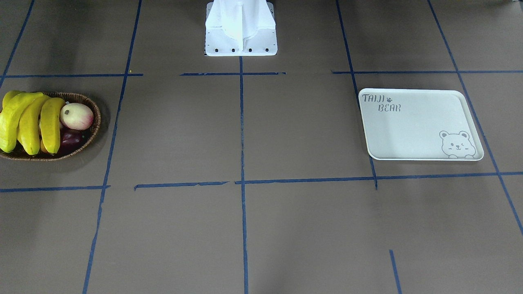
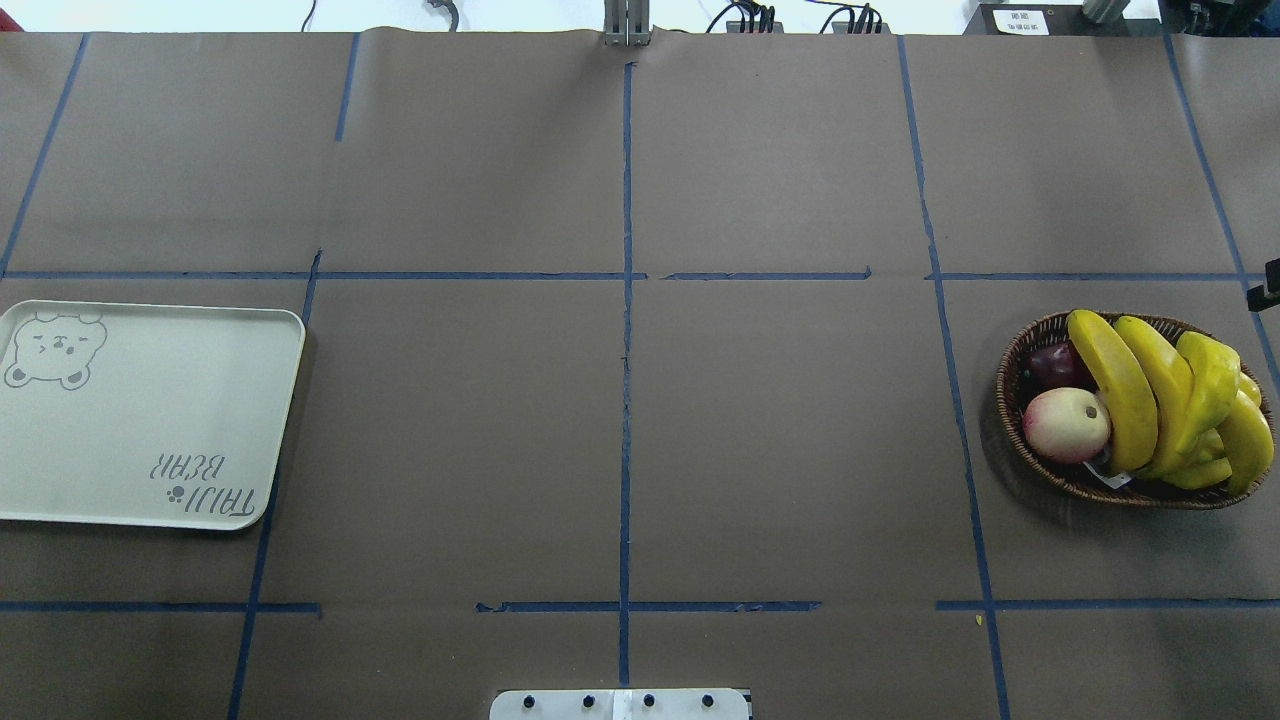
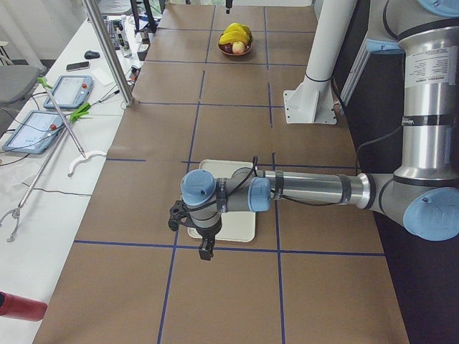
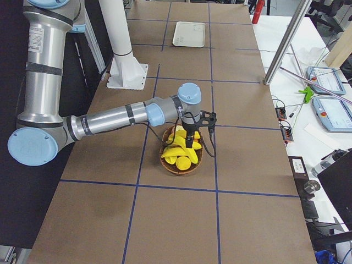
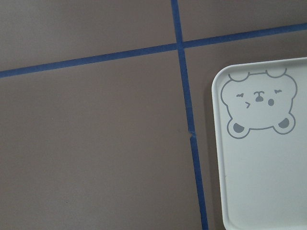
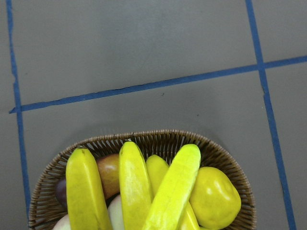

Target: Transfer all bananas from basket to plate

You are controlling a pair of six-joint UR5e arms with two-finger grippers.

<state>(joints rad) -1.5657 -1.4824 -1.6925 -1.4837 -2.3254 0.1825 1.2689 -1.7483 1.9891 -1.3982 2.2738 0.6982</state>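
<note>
- Curved, glossy yellow plastic-looking bananas (image 6: 134,187) lie heaped in the oval brown woven wicker basket (image 6: 158,138), at the right of the table (image 2: 780,450).
- Smooth rectangular off-white plate (image 2: 150,450) with grey bear drawing (image 2: 55,348) lies left.
- Left gripper (image 3: 206,247) hangs above the plate, right gripper (image 4: 190,144) above the basket; both are open.

Table (image 2: 780,440) w/ brown paper cover, blue tape (image 2: 626,400) grid. On it: wicker basket (image 2: 1008,400) robot's R end, off-white tray (image 2: 150,430) L end, white pedestal base (image 1: 241,43) at robot-side edge.

Overhead, front views face each other, sharing basket (image 2: 1008,395) and plate (image 2: 150,420); wrist cameras look straight down, close.
</note>
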